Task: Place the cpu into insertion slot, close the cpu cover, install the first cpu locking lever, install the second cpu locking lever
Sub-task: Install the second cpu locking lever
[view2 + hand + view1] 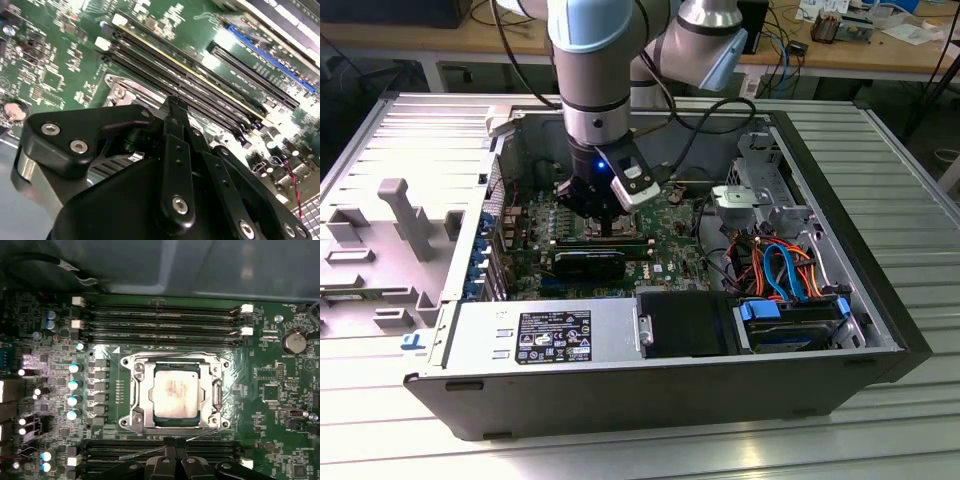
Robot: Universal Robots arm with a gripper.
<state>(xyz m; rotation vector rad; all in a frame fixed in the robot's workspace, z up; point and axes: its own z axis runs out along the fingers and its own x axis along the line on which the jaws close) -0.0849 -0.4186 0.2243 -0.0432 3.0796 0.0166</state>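
In the first wrist view the cpu [175, 392] lies flat in the insertion slot [218, 423], silver top up. The cpu cover [138, 390] is down around it, its window framing the chip. One thin wire lever [170, 356] runs along the cover's edge by the memory slots. Another lever [150, 450] slants away from the opposite edge, close to my fingertips. My gripper [170, 444] is shut, tips together, just off that edge of the socket. The second wrist view shows the closed gripper [173, 102] low over the board. In the exterior view my gripper [605, 212] hangs inside the open computer case [880, 330].
Long black memory slots [160, 322] flank the socket on two sides. Capacitors [73, 385] stand in a row beside it. The exterior view shows a black fan shroud [685, 325], a power supply [545, 335], coloured cables [785, 270] and a drive cage [760, 190].
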